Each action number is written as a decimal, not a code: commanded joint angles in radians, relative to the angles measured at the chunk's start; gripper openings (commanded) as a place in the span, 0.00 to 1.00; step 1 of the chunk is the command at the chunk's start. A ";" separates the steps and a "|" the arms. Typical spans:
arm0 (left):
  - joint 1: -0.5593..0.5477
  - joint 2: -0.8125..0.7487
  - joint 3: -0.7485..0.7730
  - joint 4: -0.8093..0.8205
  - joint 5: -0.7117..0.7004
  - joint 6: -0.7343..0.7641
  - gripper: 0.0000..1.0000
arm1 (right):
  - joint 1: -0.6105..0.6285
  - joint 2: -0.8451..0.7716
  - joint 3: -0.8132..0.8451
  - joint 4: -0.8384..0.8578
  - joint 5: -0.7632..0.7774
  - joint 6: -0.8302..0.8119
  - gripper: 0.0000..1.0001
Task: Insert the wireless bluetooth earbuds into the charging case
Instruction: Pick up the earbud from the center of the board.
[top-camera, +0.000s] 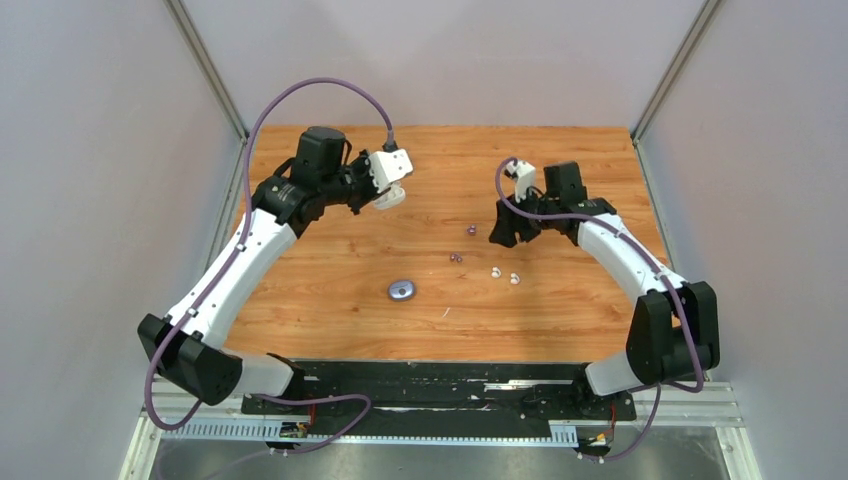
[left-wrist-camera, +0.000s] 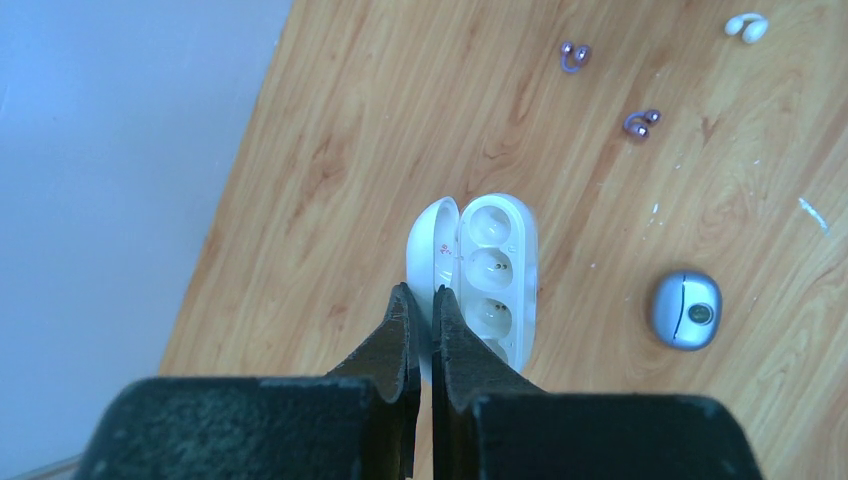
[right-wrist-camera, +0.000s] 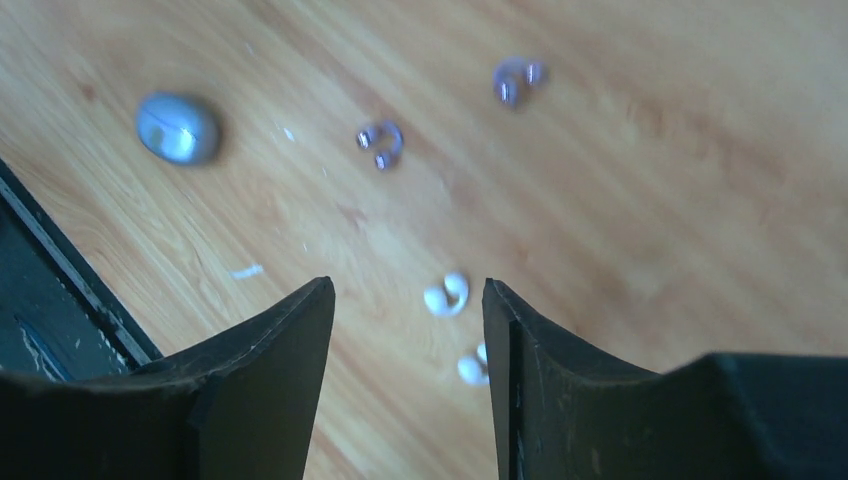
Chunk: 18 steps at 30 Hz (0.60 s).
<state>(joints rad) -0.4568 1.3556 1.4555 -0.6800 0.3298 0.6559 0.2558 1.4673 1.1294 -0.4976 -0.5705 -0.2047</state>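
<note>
**Fig. Pick-up of a white bud, with the case presented open.**

The tabletop (top-camera: 330, 320) carries all the loose parts. The left arm (top-camera: 235, 265) reaches toward the far edge, a little left of the middle. There the left fingers (left-wrist-camera: 405, 335), pressed together, pinch the white charging case (left-wrist-camera: 497, 265) at its near end, by the open lid, and hold it clear of the wood. Its lid is swung open and the wells are exposed. The right arm (top-camera: 620, 250) hangs over the right half of the tabletop. Its right fingers (right-wrist-camera: 300, 330) are spread and hold nothing.

A closed purple charging case (top-camera: 402, 290) lies near the middle, toward the near edge. The two white earbuds (right-wrist-camera: 447, 295) lie just right of the middle, directly under the right fingers. One shows in the gap between them and the other sits close to the inner edge of one finger. The two purple earbuds (right-wrist-camera: 380, 143) lie a little nearer the far edge, apart from each other.

We judge the step in hand to be the grasp of one white bud. To do it well:

- We let the wrist settle first, since its view is blurred.
- We centre the gap on a single bud, so the neighbour is not swept along.
- We descend until the tips almost meet the wood.
- We close slowly, because a glossy, curved bud may squirt out sideways.
- We hold the white case level meanwhile.
</note>
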 joint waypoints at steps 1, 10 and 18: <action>-0.021 -0.037 -0.023 0.078 -0.081 0.048 0.00 | 0.000 -0.043 -0.120 -0.066 0.120 0.059 0.55; -0.024 -0.016 0.005 0.021 -0.035 -0.064 0.00 | -0.017 0.042 -0.170 -0.125 0.173 0.026 0.41; -0.025 -0.018 -0.005 0.009 -0.009 -0.114 0.00 | -0.059 0.125 -0.132 -0.176 0.198 0.037 0.37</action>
<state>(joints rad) -0.4774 1.3434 1.4326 -0.6777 0.2939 0.5880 0.2142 1.5734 0.9497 -0.6449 -0.3977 -0.1829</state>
